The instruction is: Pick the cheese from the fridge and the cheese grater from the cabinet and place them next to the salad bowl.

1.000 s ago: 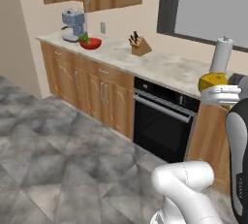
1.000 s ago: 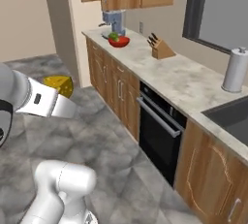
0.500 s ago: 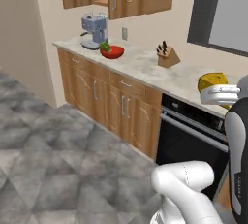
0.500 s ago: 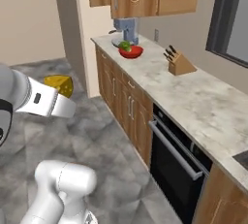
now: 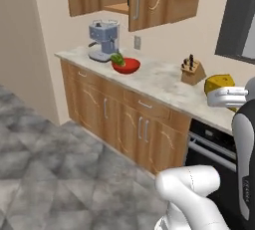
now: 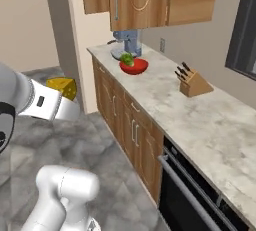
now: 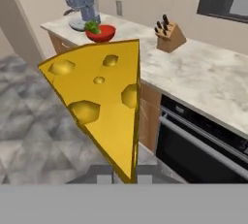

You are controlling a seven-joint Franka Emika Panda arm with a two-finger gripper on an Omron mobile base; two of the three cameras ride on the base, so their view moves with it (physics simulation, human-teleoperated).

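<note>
- The gripper (image 7: 117, 178) is clamped on the cheese (image 7: 100, 99), held in the air over the floor, well apart from the counter (image 6: 200, 120).
- The salad bowl (image 5: 125, 65) stands near the counter's left end, beside the coffee machine (image 5: 103, 40).
- Step in hand, I judge: carrying the cheese to the bowl.
- The next move calls for coming closer and lowering the cheese on bare counter beside the bowl.
- The grater is not yet fetched; the cabinet (image 5: 149, 0) door stands ajar.

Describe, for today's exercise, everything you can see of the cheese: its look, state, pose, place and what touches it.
The cheese is a yellow wedge with darker, shallow round holes on its broad face and a thin darker edge. It looks smooth and whole. In the hand view its narrow tip points down between the tips of the gripper, which is shut on it. It is held in the air in front of the kitchen units, resting on no surface, away from the salad bowl.
</note>
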